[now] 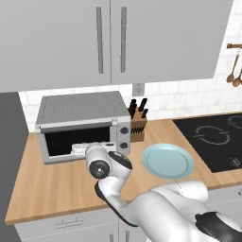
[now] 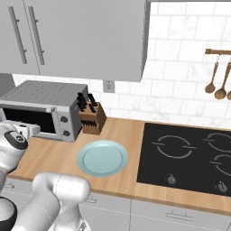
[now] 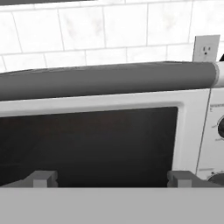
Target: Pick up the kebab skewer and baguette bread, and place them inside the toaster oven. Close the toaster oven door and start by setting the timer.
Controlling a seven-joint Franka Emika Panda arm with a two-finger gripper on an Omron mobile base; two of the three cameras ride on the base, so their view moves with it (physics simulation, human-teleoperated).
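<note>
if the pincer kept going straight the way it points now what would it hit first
Most likely the toaster oven door: the hand view looks squarely at its dark glass, with the open pincer aimed at the lower part of it. How much gap remains is hard to judge.

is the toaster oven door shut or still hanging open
Shut: the toaster oven door stands upright, its dark glass flush in the toaster oven front.

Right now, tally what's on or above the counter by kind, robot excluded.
Toaster oven: 1
Knife block: 1
Plate: 1
Cooktop: 1
Hanging wooden spoons: at least 2, cut off at the frame edge
Wall outlet: 1
Total: at least 7
</note>
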